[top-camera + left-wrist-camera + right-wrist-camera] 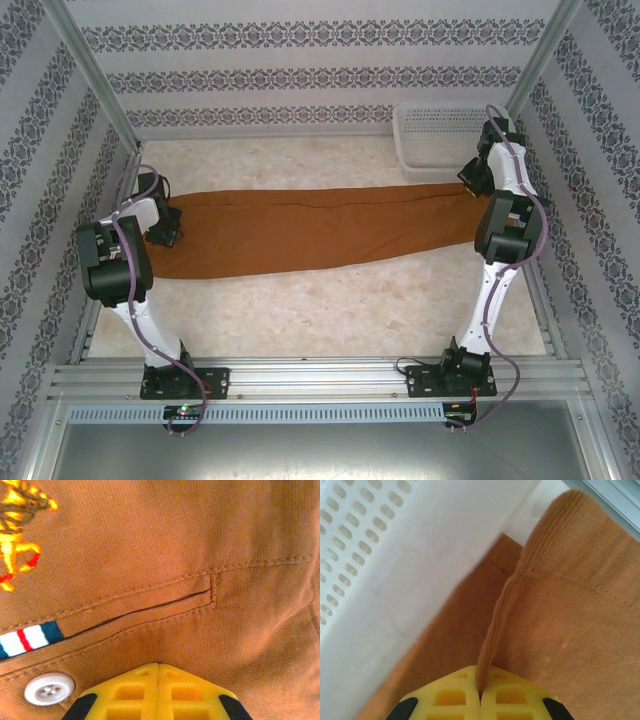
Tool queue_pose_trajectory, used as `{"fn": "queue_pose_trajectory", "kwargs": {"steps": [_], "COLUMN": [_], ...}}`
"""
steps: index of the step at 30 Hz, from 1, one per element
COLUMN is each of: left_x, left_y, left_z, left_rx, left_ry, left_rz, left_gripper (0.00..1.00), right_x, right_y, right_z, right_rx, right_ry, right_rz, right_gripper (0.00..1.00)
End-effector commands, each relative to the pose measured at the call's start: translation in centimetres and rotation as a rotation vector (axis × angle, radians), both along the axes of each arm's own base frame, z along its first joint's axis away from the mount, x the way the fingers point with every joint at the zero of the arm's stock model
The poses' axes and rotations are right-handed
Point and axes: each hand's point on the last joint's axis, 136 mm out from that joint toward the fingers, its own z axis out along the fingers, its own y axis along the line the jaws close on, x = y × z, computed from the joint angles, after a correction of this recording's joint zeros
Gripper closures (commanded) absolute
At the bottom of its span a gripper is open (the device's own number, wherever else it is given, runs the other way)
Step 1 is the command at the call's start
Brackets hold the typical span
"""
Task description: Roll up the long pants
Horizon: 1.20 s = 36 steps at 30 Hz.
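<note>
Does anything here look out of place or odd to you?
Only one thing: the cuff end of the long pants lies right against the white basket at the far right, and one leg seems to reach under its rim. Otherwise the cloth lies flat.

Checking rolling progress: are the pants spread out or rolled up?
Spread out. The long pants lie flat, full length between the left gripper and the right gripper; no roll started.
</note>
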Motion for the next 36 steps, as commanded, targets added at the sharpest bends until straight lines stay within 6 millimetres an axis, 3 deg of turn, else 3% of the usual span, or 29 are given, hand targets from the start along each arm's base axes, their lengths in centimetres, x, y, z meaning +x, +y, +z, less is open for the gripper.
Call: {"fn": "queue_pose_trajectory", "kwargs": {"steps": [1,7,12,19,27,28,30,31,32,33,34,36], "left_x": [-5.7,-11.8,-13.8,-10.4,-6.8,-6.6,-6.2,-5.9,-5.6,-5.3,-5.1,-4.8], "left_y": [1.5,3.0,4.6,5.8,6.4,6.4,6.4,6.3,6.3,6.2,6.1,5.8], "left_z": [-1.1,0.5,2.1,4.4,7.0,7.2,7.5,7.8,7.9,8.1,8.3,8.7], "left_rx": [0.091,0.178,0.21,0.223,0.214,0.213,0.213,0.212,0.213,0.213,0.211,0.197], "left_ry": [0.197,0.286,0.262,0.159,0.017,0.009,-0.014,-0.028,-0.042,-0.058,-0.072,-0.097], "left_rz": [0.105,0.203,0.233,0.214,0.212,0.208,0.193,0.184,0.174,0.16,0.147,0.134], "left_gripper": [1.0,1.0,1.0,1.0,1.0,0.98,0.84,0.68,0.42,0.07,0.0,0.0], "right_x": [-0.5,-2.2,-2.6,-1.0,3.0,3.3,3.6,3.7,3.5,3.4,3.3,3.1], "right_y": [-0.8,-1.5,-1.6,-0.9,0.0,0.0,0.1,0.2,0.2,0.2,0.2,0.3], "right_z": [2.6,2.9,3.5,4.8,6.5,6.3,5.2,4.9,4.5,4.5,4.5,5.1], "right_rx": [-0.027,-0.02,-0.017,0.002,-0.021,-0.025,-0.023,-0.018,-0.02,-0.03,-0.048,-0.08], "right_ry": [-0.064,-0.082,-0.101,-0.151,-0.206,-0.2,-0.168,-0.155,-0.136,-0.125,-0.119,-0.127], "right_rz": [-0.002,-0.017,-0.014,-0.007,0.029,0.032,0.038,0.041,0.043,0.045,0.058,0.083], "right_gripper": [1.0,1.0,1.0,1.0,1.0,0.96,0.56,0.37,0.24,0.12,0.07,0.06]}}
